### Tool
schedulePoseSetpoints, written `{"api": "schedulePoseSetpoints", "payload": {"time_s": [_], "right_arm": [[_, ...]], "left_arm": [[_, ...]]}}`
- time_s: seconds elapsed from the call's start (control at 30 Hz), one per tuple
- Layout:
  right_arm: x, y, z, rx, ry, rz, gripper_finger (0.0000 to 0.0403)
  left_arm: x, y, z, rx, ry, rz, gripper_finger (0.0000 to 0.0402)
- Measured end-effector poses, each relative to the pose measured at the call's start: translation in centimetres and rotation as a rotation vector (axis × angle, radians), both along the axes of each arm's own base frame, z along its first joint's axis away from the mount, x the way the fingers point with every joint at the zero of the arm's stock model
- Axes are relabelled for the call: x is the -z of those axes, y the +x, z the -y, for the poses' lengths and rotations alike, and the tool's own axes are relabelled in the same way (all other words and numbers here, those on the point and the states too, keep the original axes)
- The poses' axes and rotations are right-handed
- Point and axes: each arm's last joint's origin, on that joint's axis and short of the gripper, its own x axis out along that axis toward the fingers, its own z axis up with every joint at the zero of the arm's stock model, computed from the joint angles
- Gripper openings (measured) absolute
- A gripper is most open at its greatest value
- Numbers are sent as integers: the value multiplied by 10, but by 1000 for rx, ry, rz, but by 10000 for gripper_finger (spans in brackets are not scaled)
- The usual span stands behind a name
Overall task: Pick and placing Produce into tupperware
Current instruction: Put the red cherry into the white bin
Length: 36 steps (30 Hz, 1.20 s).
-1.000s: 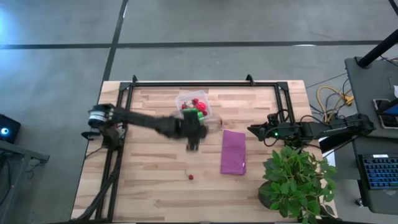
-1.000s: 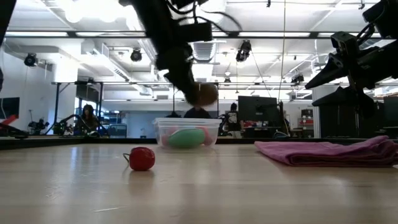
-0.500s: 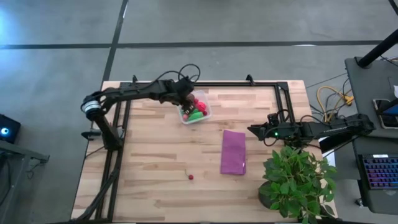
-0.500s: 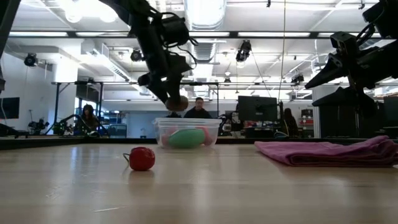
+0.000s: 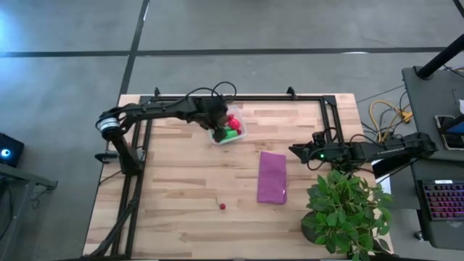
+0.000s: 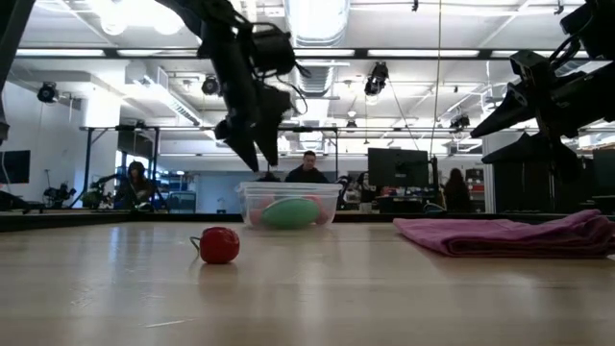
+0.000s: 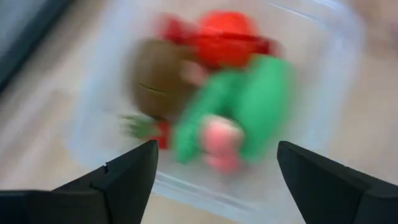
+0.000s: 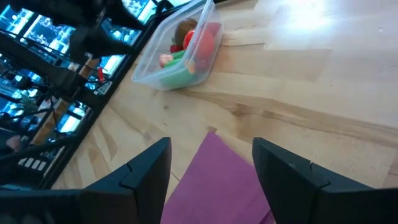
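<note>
Produce is seen piled in the tupperware [image 5: 227, 127], below the left gripper [image 6: 253, 154], whose fingers are spread apart and empty above the container's near rim. The brown oval [image 7: 155, 81], a green piece [image 7: 249, 102] and a red piece [image 7: 224, 37] are shown inside by the left wrist view; only green and red are made out in the low view. A red round one [image 5: 222, 206] is left well apart beside the purple cloth [image 5: 272, 177]. The rim could be clipped if the fingers are lowered. The right gripper [image 8: 208, 165] is parked by the cloth, fingers apart.
</note>
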Motion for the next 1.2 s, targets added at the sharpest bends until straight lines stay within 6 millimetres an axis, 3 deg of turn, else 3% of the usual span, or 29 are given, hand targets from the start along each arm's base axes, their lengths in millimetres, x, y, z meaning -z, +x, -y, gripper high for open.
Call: {"api": "schedulePoseSetpoints", "payload": {"time_s": [0.13, 0.33, 0.43, 0.53, 0.8, 1.2], "right_arm": [[0, 0, 0, -1, -2, -1, 216], [0, 0, 0, -8, -17, -12, 216], [1, 0, 0, -15, -33, -21, 216], [1, 0, 0, -20, -44, -27, 216], [1, 0, 0, -25, -52, -31, 216], [1, 0, 0, -26, -35, -25, 216]], "left_arm": [[-16, -2, 41, 367, -97, 25, 316], [-22, -15, 146, 924, 8, -85, 317], [-12, -19, 192, 1080, 112, -119, 317], [1, -14, 221, 1102, 173, -98, 317], [24, 13, 249, 1028, 132, -11, 317], [56, 26, 268, 1059, 57, -19, 313]]}}
